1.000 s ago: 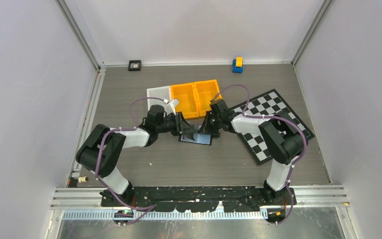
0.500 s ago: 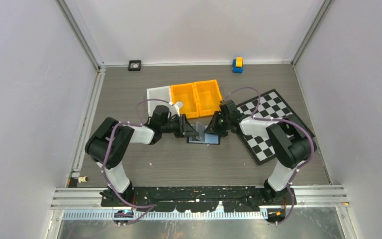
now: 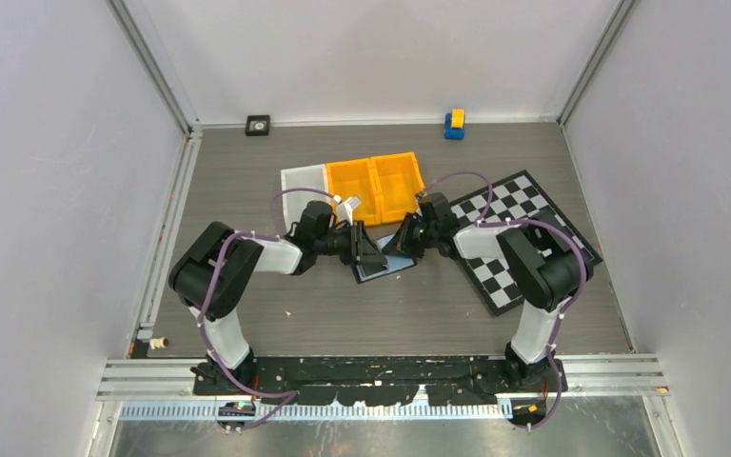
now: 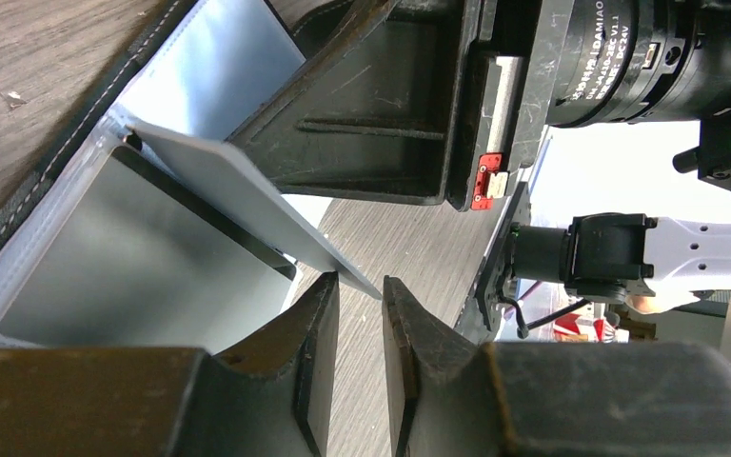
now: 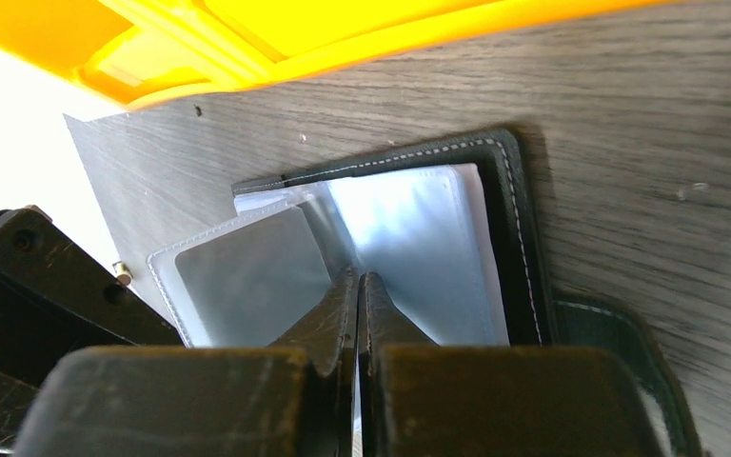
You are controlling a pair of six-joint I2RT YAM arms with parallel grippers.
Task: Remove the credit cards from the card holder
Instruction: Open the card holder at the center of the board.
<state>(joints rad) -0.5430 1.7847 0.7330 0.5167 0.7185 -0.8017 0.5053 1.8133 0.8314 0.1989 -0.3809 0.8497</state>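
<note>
1. From above, the small black folding card holder with pale grey-blue inner panels (image 3: 387, 268) lies open on the table, right under the tips of both tools. The left gripper (image 3: 369, 255) and the right gripper (image 3: 401, 244) face each other across it. The orange plastic bins (image 3: 377, 183) sit just beyond them.
2. In the left wrist view, that gripper's fingers (image 4: 316, 324) stand slightly apart. A pale flat leaf (image 4: 238, 195) rises from the holder ahead of them. Its free corner reaches the mouth of the gap, but I cannot tell whether it touches a pad.
3. In the right wrist view, the fingers (image 5: 338, 305) are pressed together, their tips down in the fold between two clear sleeves. I cannot tell whether a leaf is caught between them. The strap tab (image 5: 628, 352) lies off to their right.
4. No dark credit cards show plainly, so I would guess they sit inside the sleeves.
5. The holder looks light and floppy, so it is likely to slide or lift unless one tool pins its leather edge.
6. A card should be thin, stiff and slick. It is best taken by an exposed short edge or corner and drawn straight along the sleeve.
</note>
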